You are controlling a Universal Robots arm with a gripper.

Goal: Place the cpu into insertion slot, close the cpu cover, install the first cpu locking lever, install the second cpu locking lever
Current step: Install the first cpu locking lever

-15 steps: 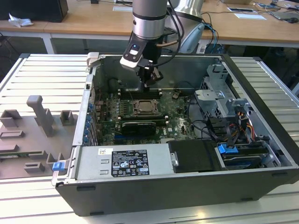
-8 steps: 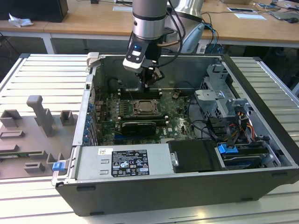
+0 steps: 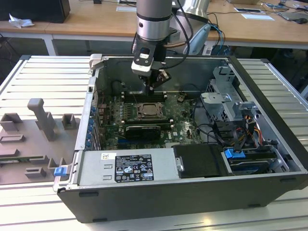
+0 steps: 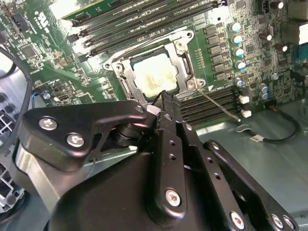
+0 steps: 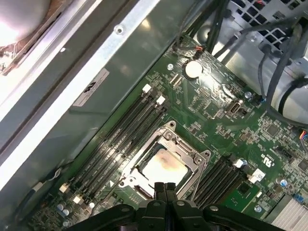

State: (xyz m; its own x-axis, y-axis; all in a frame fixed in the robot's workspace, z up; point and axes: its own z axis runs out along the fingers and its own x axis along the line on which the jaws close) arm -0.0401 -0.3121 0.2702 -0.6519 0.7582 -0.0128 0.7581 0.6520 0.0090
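The cpu (image 4: 155,74) (image 5: 163,167) lies flat in the insertion slot (image 3: 147,111), its pale metal top showing. The silver cpu cover (image 4: 186,61) (image 5: 186,153) lies down around it, the chip visible through its window. A thin lever rod (image 4: 219,104) runs from the cover's corner out over the memory slots. My gripper (image 3: 153,88) (image 4: 162,96) (image 5: 164,186) hangs above the board just behind the socket, fingers shut together with nothing between them.
Memory slots (image 3: 144,94) flank the socket. A black graphics card (image 3: 140,129) lies in front of it. The power supply (image 3: 126,166) fills the case front, and a drive cage (image 3: 226,102) with cables (image 3: 216,131) stands at the exterior view's right. A grey fixture (image 3: 36,139) is outside the case.
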